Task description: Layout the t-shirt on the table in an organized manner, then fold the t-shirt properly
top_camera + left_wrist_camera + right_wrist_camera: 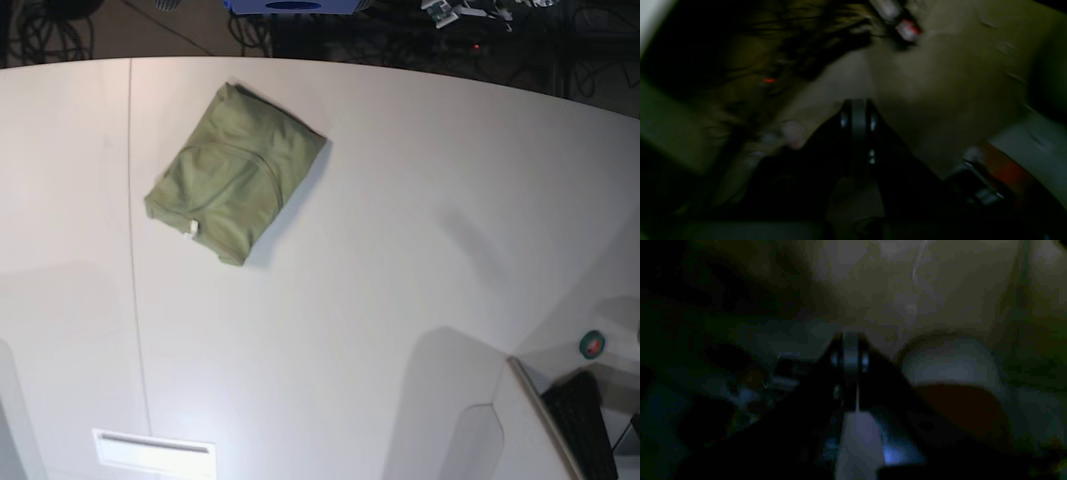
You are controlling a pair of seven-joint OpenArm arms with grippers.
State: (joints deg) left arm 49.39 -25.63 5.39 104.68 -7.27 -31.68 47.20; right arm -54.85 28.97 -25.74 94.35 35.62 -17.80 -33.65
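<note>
On the far left part of the table (380,300), seen from the base view, the t-shirt (235,180) lies folded into a compact, roughly rectangular bundle set at a slant to the table edges, just right of the thin straight seam line (133,250) that runs from the far edge toward the near edge. A small white tag (192,228) shows at the bundle's near-left corner, and a curved fold line crosses its upper face. The tabletop is smooth and white, with a curved far edge and soft grey shadows across the near and right areas. A pale rectangular strip (155,452) sits at the near edge left of centre. Beyond the far edge the floor is dark, with tangled cables (540,40) and a blue object (295,6) partly in frame. At the lower right, off the tabletop, a green and red round item (593,345) and a dark keyboard-like object (580,425) are visible. Neither arm appears in the base view. Both wrist views are dark and blurred. In the left wrist view the left gripper (858,115) has its jaws together with nothing between them; the background is indistinct. In the right wrist view the right gripper (850,350) likewise has its jaws together and empty, in front of blurred pale and orange shapes that cannot be identified
</note>
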